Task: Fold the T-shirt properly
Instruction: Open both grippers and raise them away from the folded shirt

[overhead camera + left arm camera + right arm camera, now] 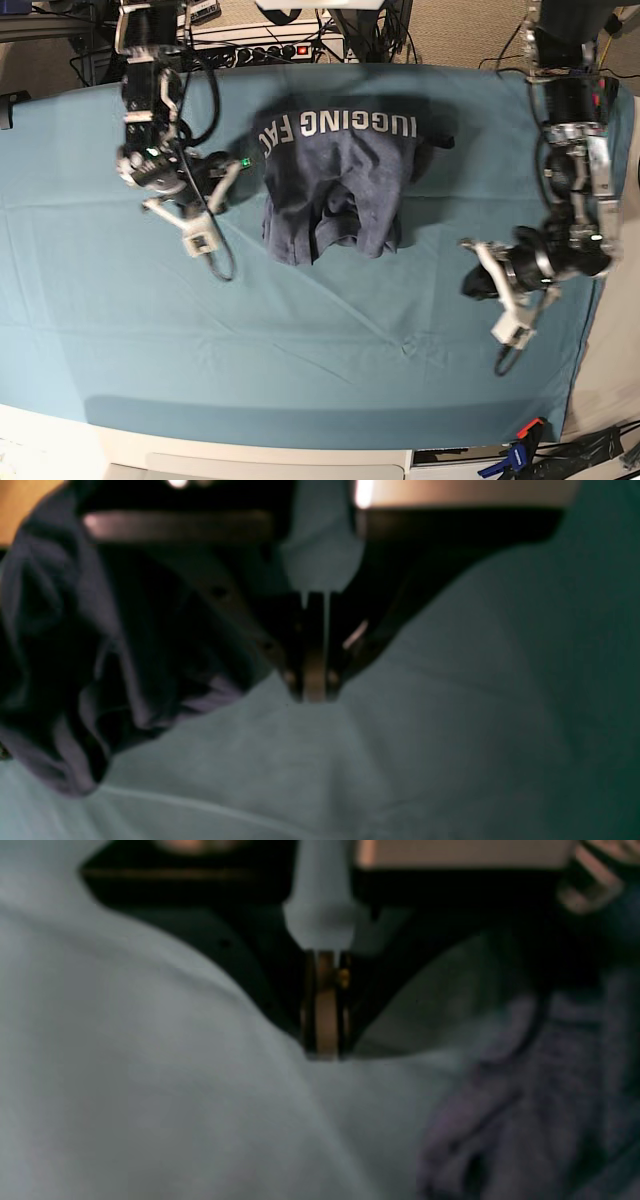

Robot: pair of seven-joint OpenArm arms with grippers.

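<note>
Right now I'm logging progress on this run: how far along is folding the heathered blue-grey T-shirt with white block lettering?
Barely started. Done: nothing tidy; the blue-grey lettered T-shirt lies bunched and rumpled on the teal table cloth, its lower edge crumpled. In hand: nothing; the left gripper and right gripper are both shut, empty and clear of the fabric, one either side. Left: spread it flat, then make every fold.

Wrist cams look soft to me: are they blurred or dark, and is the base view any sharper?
Left wrist: blurred and dim, the left gripper dark against the table cloth, T-shirt shadowed. Right wrist: blurrier still, the right gripper and shirt folds smeared. Base: sharp and evenly lit, the white lettering mostly legible.
</note>
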